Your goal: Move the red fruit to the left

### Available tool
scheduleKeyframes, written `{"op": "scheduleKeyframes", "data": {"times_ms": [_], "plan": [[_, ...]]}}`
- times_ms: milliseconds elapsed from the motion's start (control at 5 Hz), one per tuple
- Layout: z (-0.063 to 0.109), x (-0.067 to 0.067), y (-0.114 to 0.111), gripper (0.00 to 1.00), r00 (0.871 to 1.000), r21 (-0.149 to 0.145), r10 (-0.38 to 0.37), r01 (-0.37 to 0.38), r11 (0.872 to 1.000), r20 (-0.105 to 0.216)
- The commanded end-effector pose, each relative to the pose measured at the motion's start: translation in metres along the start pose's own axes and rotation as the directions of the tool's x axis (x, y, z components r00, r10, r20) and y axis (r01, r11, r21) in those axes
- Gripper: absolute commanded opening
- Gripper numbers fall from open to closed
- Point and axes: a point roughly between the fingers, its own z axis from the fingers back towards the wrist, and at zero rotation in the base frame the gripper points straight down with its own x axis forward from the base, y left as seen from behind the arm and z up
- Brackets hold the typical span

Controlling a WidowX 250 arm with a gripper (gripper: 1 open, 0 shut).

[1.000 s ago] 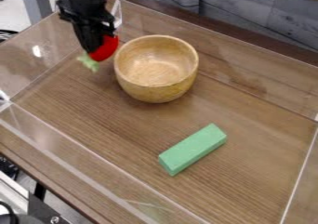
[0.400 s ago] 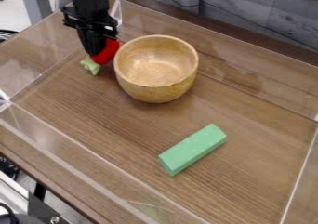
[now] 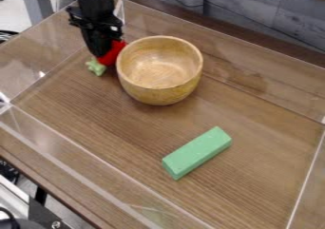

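The red fruit [image 3: 113,51] is a small glossy ball with a green bit [image 3: 94,68] that touches the wooden table top. It sits at the back left, just left of the wooden bowl [image 3: 160,69]. My black gripper [image 3: 101,50] points straight down over the fruit, its fingers [image 3: 94,43] on either side of it. They cover part of the fruit, and I cannot make out whether they still press on it.
A green rectangular block [image 3: 197,152] lies at the front right. Clear plastic walls [image 3: 38,57] enclose the wooden table [image 3: 114,138]. The bowl stands close to the gripper's right side.
The gripper and the fruit have sunk slightly and edged to the right. The fruit's green bit now rests on the table.
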Motion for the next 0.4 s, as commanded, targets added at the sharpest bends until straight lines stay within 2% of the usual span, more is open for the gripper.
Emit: {"op": "scheduleKeyframes", "data": {"times_ms": [0,200], "plan": [[0.012,0.009,0.019,1.00,0.997,0.023,0.057,-0.058,0.998,0.046],[0.008,0.007,0.034,1.00,0.992,0.020,0.120,-0.121,0.993,0.043]]}}
